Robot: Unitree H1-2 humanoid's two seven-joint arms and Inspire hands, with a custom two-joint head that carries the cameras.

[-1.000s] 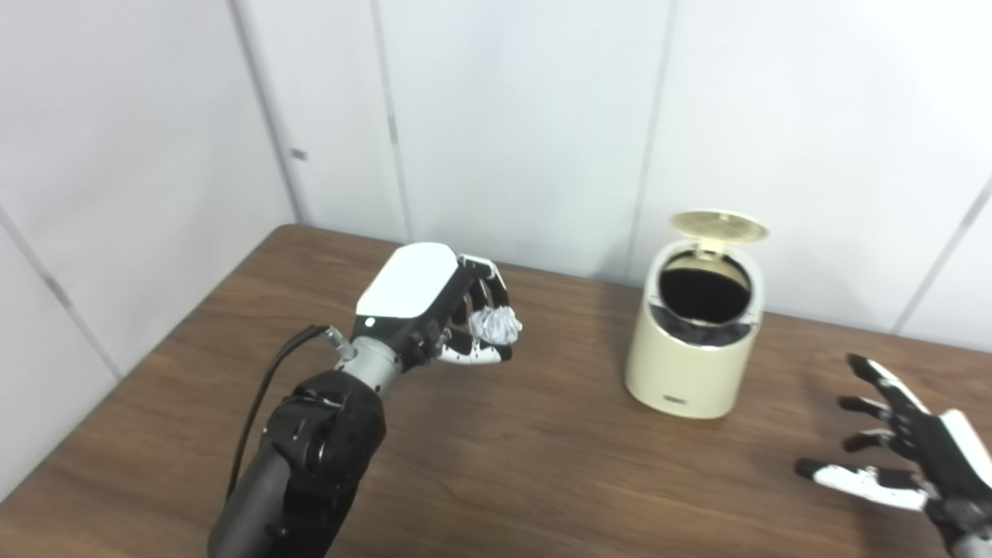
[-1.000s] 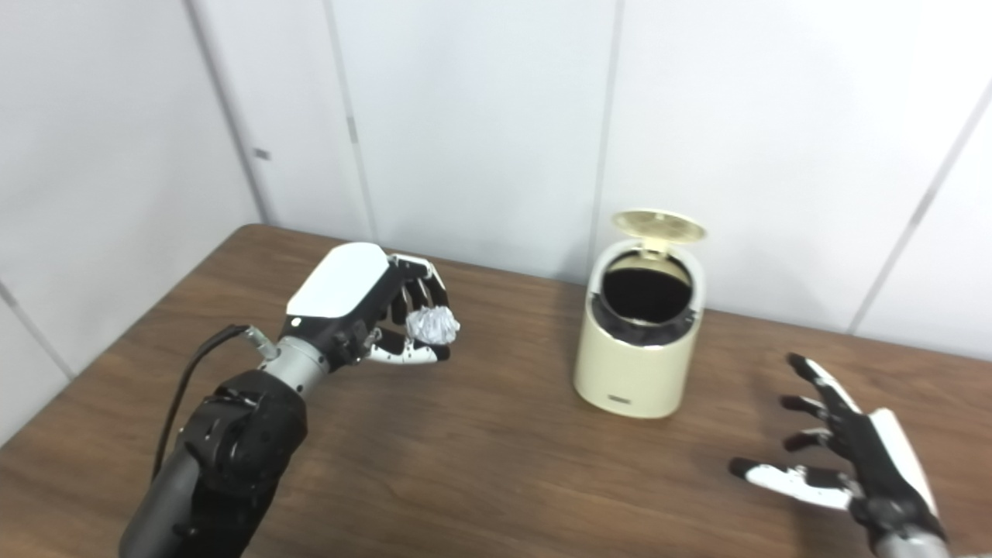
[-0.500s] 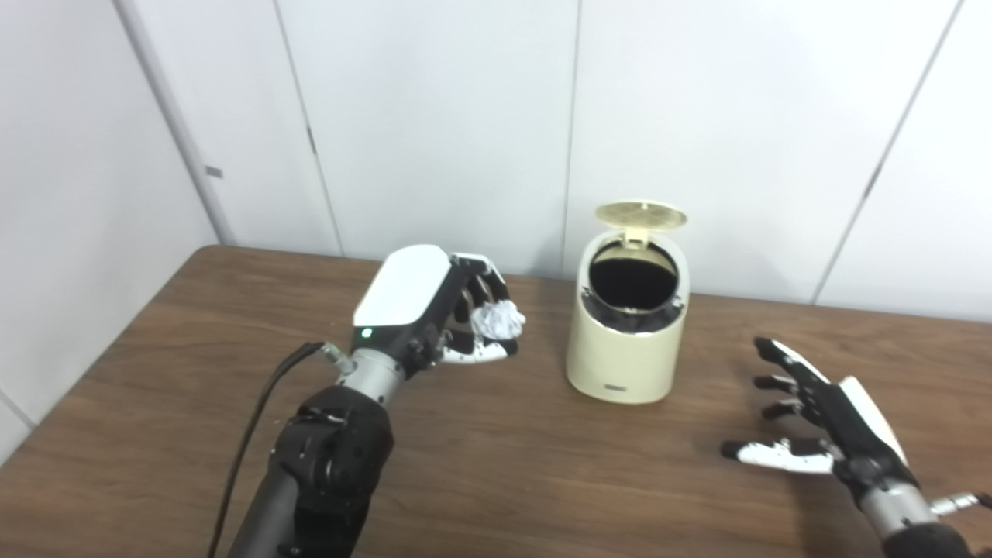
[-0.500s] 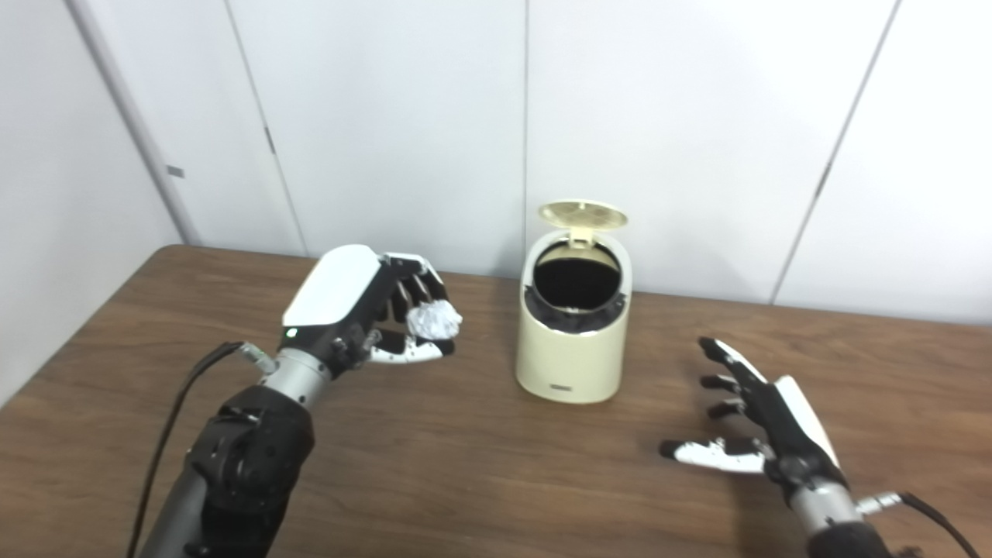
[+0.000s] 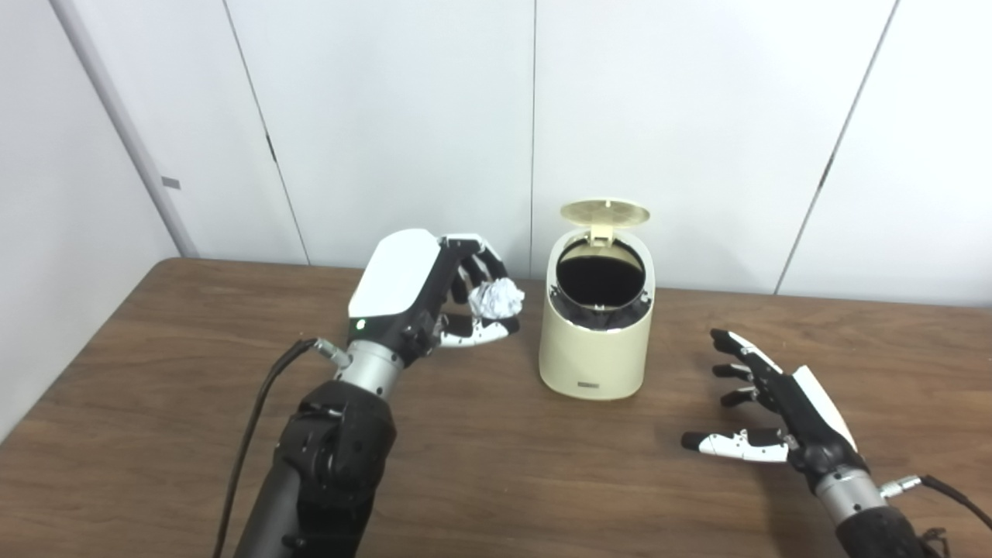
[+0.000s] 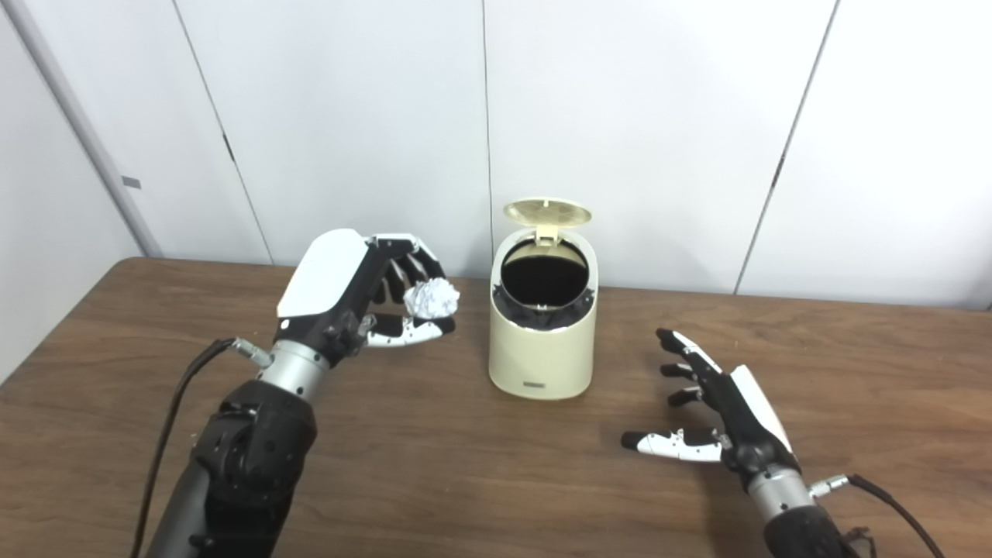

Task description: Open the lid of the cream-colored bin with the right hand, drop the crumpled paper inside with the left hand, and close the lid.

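The cream-colored bin (image 5: 595,341) stands on the brown table near the back wall, its round lid (image 5: 604,209) tipped up and back so the dark inside shows. My left hand (image 5: 422,294) hovers above the table just left of the bin, shut on a white crumpled paper (image 5: 496,299) at about the height of the bin's rim. My right hand (image 5: 775,411) is low over the table to the right of the bin, open, fingers spread, holding nothing.
The wooden table (image 5: 542,473) runs to white wall panels (image 5: 387,116) right behind the bin. A black cable (image 5: 256,434) hangs from my left wrist, and another cable (image 6: 891,504) trails from my right wrist.
The camera has swung, shifting the whole picture. My left hand has risen a little and come nearer the bin with the paper. The right hand stays open.
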